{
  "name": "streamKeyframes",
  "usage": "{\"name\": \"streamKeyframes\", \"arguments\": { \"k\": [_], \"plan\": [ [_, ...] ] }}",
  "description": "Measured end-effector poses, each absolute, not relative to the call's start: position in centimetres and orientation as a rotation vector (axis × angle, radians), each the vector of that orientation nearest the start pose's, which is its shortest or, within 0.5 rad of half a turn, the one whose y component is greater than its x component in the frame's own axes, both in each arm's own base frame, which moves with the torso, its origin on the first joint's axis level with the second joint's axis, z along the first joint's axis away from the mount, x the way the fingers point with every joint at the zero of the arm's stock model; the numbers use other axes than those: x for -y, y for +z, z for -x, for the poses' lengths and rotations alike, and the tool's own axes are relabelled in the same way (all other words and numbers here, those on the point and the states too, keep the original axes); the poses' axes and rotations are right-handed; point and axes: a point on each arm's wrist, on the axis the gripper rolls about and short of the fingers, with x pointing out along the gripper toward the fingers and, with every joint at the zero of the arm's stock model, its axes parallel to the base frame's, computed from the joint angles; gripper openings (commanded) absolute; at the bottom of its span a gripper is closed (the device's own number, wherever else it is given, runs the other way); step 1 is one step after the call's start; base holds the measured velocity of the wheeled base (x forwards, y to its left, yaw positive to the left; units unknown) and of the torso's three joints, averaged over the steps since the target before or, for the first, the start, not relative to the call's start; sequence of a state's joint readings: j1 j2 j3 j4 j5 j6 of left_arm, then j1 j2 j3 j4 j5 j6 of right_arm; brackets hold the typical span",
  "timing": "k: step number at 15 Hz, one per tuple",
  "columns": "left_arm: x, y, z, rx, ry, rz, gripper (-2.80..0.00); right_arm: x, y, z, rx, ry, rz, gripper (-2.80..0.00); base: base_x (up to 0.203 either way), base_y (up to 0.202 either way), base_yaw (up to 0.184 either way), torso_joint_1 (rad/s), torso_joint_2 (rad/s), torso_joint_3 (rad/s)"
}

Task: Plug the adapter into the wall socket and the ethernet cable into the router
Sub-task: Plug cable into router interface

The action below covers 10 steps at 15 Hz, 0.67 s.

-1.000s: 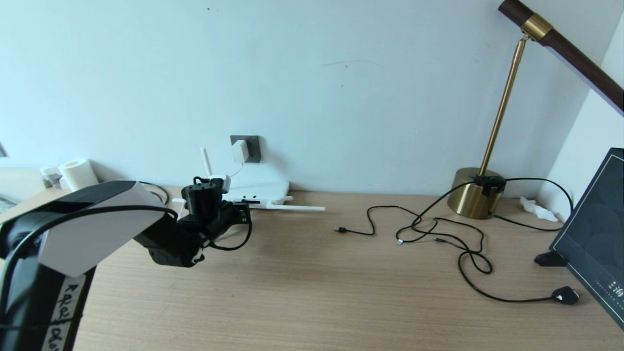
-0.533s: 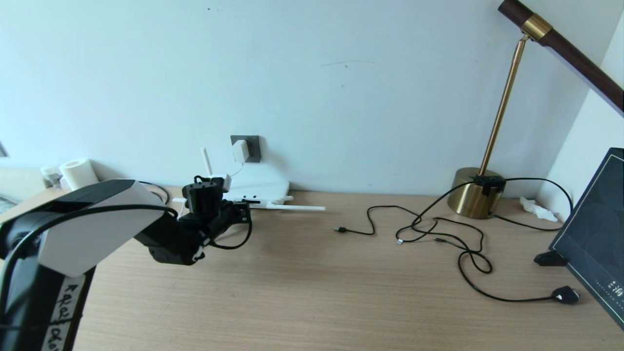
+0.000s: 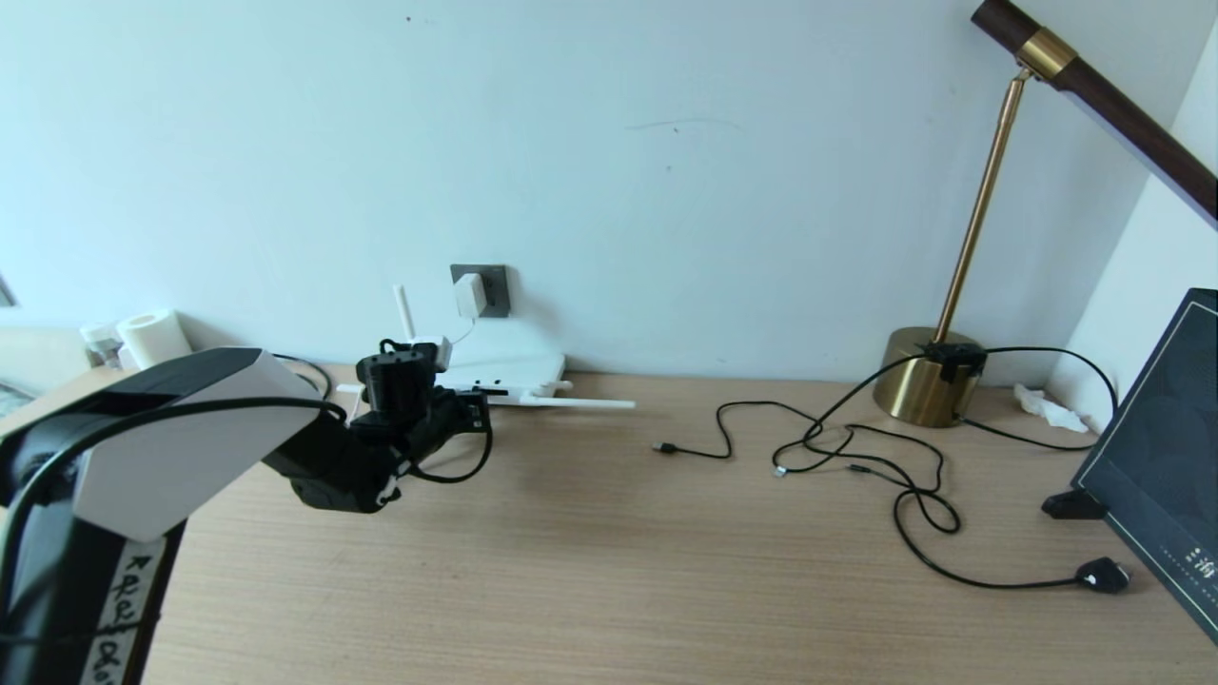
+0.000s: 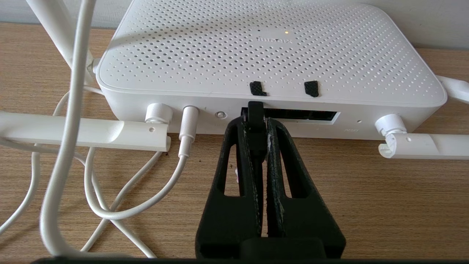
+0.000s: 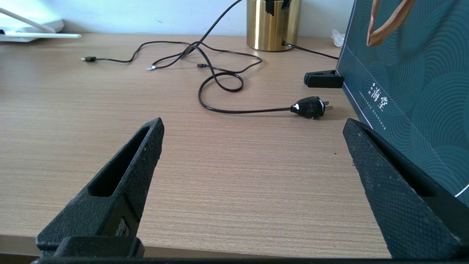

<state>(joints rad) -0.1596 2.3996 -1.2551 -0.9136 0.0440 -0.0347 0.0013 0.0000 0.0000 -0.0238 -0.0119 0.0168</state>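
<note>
Router (image 3: pixel 504 373) on desk (image 3: pixel 609 571) against wall, below wall socket (image 3: pixel 481 289) (adapter (image 3: pixel 467 295) seated in it). Left gripper (image 4: pixel 255 123) just before router's port row, ethernet cable (image 4: pixel 255 113) tip at slot. Lamp (image 3: pixel 928 385) far right; loose cables (image 3: pixel 856 466) between lamp and router.

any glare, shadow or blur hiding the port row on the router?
Left wrist view: sharp, even light; the router port row is dark and recessed, the left gripper, shut on the ethernet cable, covers its near end. Head view: the port row shows just right of the left gripper. Right wrist view: the right gripper is idle.
</note>
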Motion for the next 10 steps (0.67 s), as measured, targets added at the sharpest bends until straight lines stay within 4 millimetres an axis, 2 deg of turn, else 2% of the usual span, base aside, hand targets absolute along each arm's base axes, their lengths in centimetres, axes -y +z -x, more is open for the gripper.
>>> {"name": "streamKeyframes", "arguments": {
  "k": [10],
  "plan": [
    [7.22, 5.09, -45.33, -0.237, -0.11, 0.01, -2.8, 0.03, 7.79, 2.28, 0.024, -0.01, -0.017, 0.0, 0.0, 0.0, 0.0, 0.0, 0.0, 0.0]
  ]
}}
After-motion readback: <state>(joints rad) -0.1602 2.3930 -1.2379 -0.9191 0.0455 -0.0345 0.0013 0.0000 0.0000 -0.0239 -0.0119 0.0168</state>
